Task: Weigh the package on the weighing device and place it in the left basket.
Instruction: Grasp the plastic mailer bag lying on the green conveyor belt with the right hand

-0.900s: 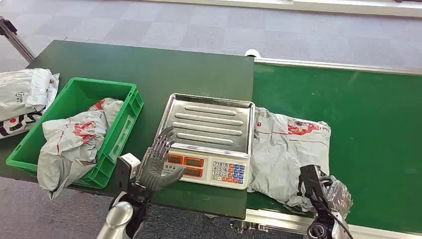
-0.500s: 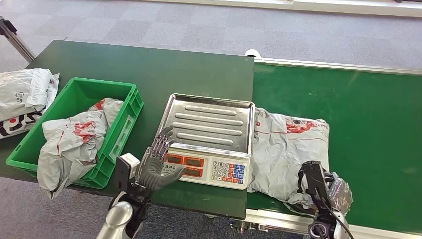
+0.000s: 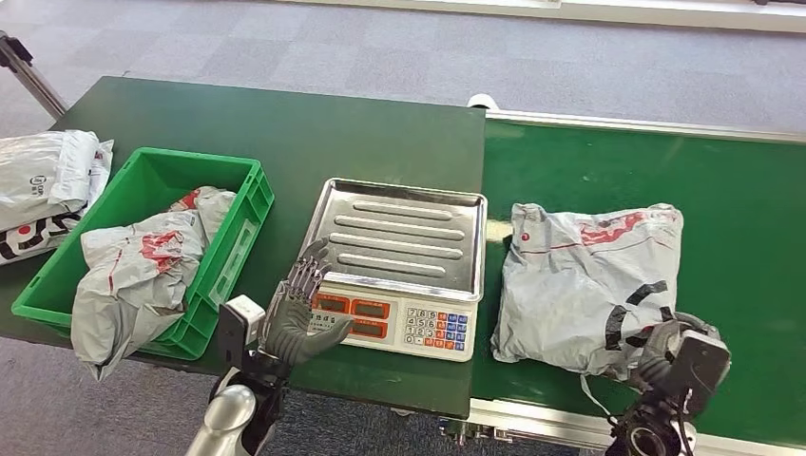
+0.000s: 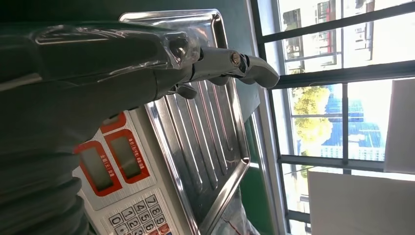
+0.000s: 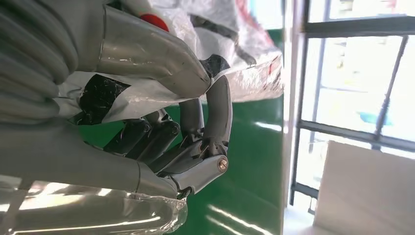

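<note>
A grey package with red and black print is being lifted from the green belt, just right of the scale. My right hand grips the package's near right corner; in the right wrist view the thumb and curled fingers close around the package's edge. The scale has a bare steel tray and a keypad at its front. My left hand is open beside the scale's front left corner, its fingers stretched out above the tray. The green basket stands left of the scale.
Inside the basket lies another grey package, hanging over its near rim. More packages are piled at the table's far left edge. The dark green table meets the belt beside the scale.
The package has been lifted from the belt and turned. My right hand moved up with it and now holds its near right corner. The left hand stayed put.
</note>
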Tool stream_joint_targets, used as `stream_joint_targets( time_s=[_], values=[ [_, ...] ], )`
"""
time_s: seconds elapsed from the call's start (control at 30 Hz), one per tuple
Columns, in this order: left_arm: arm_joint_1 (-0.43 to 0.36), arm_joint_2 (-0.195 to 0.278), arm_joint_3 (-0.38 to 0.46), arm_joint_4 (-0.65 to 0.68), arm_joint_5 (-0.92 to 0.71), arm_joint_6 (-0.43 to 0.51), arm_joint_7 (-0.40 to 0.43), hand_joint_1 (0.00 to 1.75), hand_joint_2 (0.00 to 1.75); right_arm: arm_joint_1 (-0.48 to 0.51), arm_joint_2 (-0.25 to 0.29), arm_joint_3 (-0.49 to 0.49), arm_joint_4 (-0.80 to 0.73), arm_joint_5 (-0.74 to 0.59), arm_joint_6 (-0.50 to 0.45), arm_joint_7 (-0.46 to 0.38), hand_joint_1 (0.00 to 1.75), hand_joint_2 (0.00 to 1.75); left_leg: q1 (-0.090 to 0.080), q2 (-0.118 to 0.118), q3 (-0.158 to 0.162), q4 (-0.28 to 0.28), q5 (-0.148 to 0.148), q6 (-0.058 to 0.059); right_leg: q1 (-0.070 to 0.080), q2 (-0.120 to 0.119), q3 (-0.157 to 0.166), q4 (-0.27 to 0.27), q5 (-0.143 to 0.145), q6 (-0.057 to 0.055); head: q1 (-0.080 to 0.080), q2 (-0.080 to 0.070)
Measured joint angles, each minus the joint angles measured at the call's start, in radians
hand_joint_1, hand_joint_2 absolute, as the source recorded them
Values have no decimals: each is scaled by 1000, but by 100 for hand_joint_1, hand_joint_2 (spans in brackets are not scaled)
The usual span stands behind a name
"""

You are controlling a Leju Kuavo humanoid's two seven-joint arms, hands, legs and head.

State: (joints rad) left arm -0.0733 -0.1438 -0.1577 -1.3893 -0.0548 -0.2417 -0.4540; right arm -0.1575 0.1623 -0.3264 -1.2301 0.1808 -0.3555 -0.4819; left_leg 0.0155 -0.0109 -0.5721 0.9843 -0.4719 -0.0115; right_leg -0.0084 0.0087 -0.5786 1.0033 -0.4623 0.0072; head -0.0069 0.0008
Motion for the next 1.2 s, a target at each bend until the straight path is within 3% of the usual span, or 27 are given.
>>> stream_joint_targets(
  time_s=[0.17, 0.3, 0.5, 0.77, 0.87, 1.03, 1.2],
  values=[
    [-13, 0, -3, 16, 5, 12, -19, 0, 175, 28, 31, -24, -108, -333, 118, -40, 175, 175, 0, 0, 0, 0, 0, 0, 0, 0, 0, 0, 0, 0, 0, 0],
    [-18, 0, -4, 18, 6, 16, -22, 0, 175, 46, 51, -36, -190, -444, 97, -89, 175, 175, 0, 0, 0, 0, 0, 0, 0, 0, 0, 0, 0, 0, 0, 0],
    [-31, 3, -4, 16, 9, 32, -24, 0, 175, 79, 78, -45, -340, -469, 5, -180, 175, 175, 0, 0, 0, 0, 0, 0, 0, 0, 0, 0, 0, 0, 0, 0],
    [-27, 14, -3, -29, 10, 72, -54, 0, 175, 97, 79, -1, -430, -484, 49, -192, 175, 175, 0, 0, 0, 0, 0, 0, 0, 0, 1, 0, 0, 0, 0, 0],
    [-22, 17, -2, -40, 19, 80, -65, 0, 175, 101, 78, 15, -441, -503, 105, -194, 175, 175, 0, 0, 0, 0, 0, 0, 0, 0, 1, 0, 0, 0, 0, 0],
    [-4, 20, 4, -70, 38, 100, -109, 0, 175, 99, 78, 76, -482, -480, 280, -211, 175, 175, 0, 0, 0, 0, 0, 0, 0, 0, 0, 0, 0, 0, 0, 0],
    [2, 19, 14, -95, 40, 110, -133, 0, 175, 70, 78, 146, -525, -438, 324, -214, 175, 175, 0, 0, 0, 0, 0, 0, 0, 0, 1, 0, 0, 0, 0, 0]
  ],
)
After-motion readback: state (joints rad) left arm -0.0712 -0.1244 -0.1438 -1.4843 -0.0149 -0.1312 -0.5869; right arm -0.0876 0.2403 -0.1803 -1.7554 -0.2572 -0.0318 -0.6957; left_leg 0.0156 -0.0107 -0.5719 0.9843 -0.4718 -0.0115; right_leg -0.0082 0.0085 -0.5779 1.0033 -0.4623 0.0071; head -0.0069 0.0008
